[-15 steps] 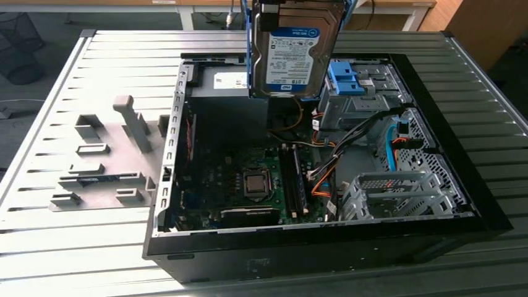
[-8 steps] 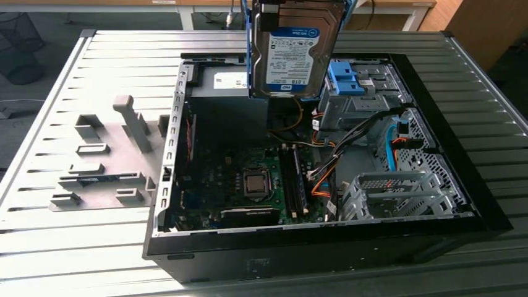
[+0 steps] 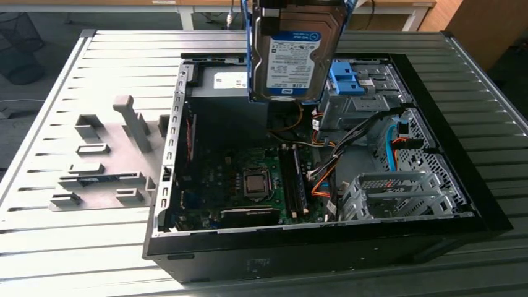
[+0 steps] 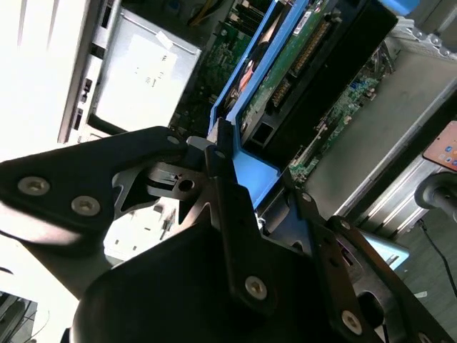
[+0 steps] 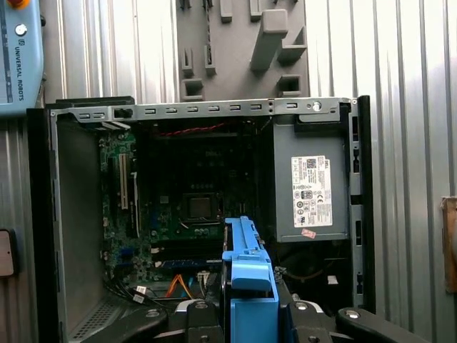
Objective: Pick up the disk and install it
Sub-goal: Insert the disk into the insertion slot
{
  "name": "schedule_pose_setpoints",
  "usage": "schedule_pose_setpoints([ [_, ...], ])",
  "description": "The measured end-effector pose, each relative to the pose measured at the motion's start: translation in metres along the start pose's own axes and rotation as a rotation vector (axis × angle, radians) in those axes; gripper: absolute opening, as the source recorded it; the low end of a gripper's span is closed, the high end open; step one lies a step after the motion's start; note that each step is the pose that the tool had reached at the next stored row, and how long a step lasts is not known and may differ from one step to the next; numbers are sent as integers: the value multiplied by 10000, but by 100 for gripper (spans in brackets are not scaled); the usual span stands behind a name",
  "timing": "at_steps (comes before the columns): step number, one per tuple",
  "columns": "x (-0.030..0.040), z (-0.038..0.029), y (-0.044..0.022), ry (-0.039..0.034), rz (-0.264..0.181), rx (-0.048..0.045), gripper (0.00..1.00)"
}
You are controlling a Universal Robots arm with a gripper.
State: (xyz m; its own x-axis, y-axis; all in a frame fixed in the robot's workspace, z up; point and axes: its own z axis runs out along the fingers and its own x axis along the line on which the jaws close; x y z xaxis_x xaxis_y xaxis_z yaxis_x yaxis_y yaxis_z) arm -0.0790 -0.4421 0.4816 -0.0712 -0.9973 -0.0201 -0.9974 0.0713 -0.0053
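gripper clamps the disk by its blue frame, high over the open case; pickup looks done, install pending; seating will need alignment with the bay.

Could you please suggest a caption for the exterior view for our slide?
The claw holds the disk upright, label facing the camera, above the open computer case on a slatted metal table.

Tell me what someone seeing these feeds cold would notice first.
The disk, label facing out, hangs on edge above the open computer case, at the top of the exterior view. In the first wrist view the gripper clamps its blue carrier frame, with the motherboard exposed below.
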Motion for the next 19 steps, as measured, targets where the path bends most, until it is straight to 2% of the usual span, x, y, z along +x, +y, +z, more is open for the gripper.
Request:
schedule_pose_setpoints([
  [19,460,-8,-33,31,0,2,37],
])
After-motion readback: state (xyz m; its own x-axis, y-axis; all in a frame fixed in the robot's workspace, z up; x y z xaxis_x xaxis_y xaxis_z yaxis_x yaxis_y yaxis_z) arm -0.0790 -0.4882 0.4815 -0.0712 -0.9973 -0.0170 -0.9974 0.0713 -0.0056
